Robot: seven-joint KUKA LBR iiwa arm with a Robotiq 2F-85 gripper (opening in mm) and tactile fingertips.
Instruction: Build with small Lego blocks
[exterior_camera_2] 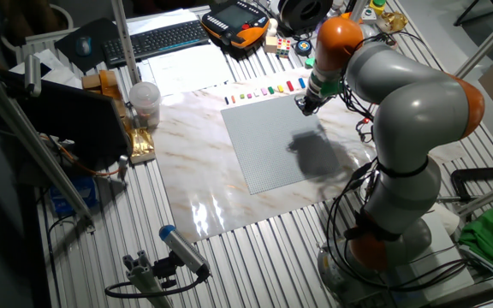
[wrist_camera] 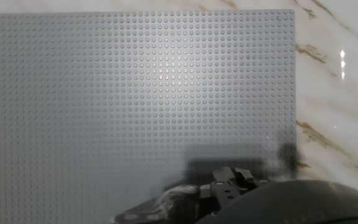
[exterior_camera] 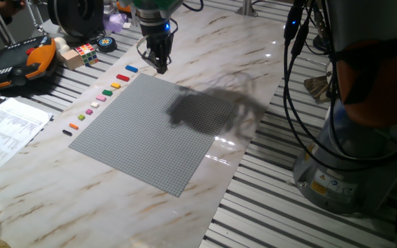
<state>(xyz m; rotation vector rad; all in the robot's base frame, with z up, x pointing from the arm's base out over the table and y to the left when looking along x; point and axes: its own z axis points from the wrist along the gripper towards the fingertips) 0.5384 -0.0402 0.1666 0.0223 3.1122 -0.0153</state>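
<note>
A: Hovering at the baseplate [exterior_camera: 158, 127] corner, gripper [exterior_camera: 160, 67] well above the desk [exterior_camera: 247, 55]. Fully shut; fingers look close together, nothing visibly held.

B: And the blocks?

A: Lined up in 1 row beside the plate's edge, off the plate: blue [exterior_camera: 131, 69] nearest the gripper, then red [exterior_camera: 123, 77], yellow [exterior_camera: 116, 85], green [exterior_camera: 107, 92], on down to black [exterior_camera: 67, 132]. None on the studs yet. Hand view shows only bare plate.

B: Risks from here?

A: Plenty. Tiny bricks, so a slightly off-centre descent could pinch a corner and flick the blue one away. Tight spacing too: reaching for one may nudge its neighbour out of line.

B: Anything beyond the grasp?

A: Slippery-looking marble; a sideways push might skate a brick instead of seating it between the fingers. Later, pressing onto studs slightly misaligned could tilt the brick or leave it unseated. Also worth watching: puzzle cube [exterior_camera: 85, 52] and clutter close behind the row, within reach of a careless swing.
</note>
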